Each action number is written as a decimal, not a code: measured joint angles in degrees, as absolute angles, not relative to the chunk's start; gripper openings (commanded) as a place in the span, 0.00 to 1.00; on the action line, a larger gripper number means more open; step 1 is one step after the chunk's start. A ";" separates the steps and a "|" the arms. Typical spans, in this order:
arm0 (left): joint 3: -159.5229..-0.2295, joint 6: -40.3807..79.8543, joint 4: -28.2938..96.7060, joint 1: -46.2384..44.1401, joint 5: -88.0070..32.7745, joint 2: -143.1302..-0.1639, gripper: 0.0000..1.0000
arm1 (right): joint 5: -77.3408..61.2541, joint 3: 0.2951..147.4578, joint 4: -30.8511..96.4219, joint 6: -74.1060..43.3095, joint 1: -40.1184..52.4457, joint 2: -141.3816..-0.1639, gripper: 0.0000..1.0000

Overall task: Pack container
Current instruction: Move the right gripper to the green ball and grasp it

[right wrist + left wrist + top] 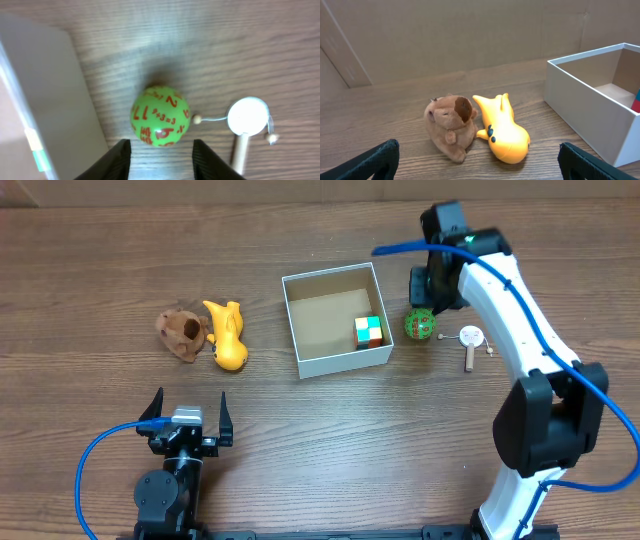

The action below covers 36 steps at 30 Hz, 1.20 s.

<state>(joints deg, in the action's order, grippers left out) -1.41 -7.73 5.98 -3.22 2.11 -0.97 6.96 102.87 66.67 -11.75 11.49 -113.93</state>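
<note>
The container (303, 352) is a square white-walled box with a brown inside, at the table's middle; a coloured cube (368, 331) lies in its right corner. A green ball with red numbers (420, 324) lies just right of it. My right gripper (432, 288) hangs open over the ball, which shows just ahead of the fingers in the right wrist view (160, 123). A brown plush (183, 335) and a yellow toy (228, 335) lie left of the box. My left gripper (187, 420) is open and empty near the front edge, facing them (451, 125).
A small white drum toy on a wooden handle (471, 342) lies right of the green ball, also in the right wrist view (247, 116). The container's white wall (55, 90) stands left of the ball.
</note>
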 measured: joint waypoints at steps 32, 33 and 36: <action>-1.41 -7.73 6.00 -3.22 2.11 -0.97 1.00 | -2.90 93.95 57.91 -10.85 9.63 -118.37 0.86; -1.41 -7.73 6.00 -3.22 2.11 -0.97 1.00 | -3.07 93.89 57.60 -10.85 9.63 -119.02 0.86; -1.41 -7.73 5.98 -3.22 2.11 -0.97 1.00 | -3.22 93.23 56.93 -10.70 9.63 -120.20 0.86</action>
<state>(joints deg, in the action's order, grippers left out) -1.41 -7.73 5.98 -3.22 2.11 -0.97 -3.22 93.23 56.93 -10.70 9.63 -120.20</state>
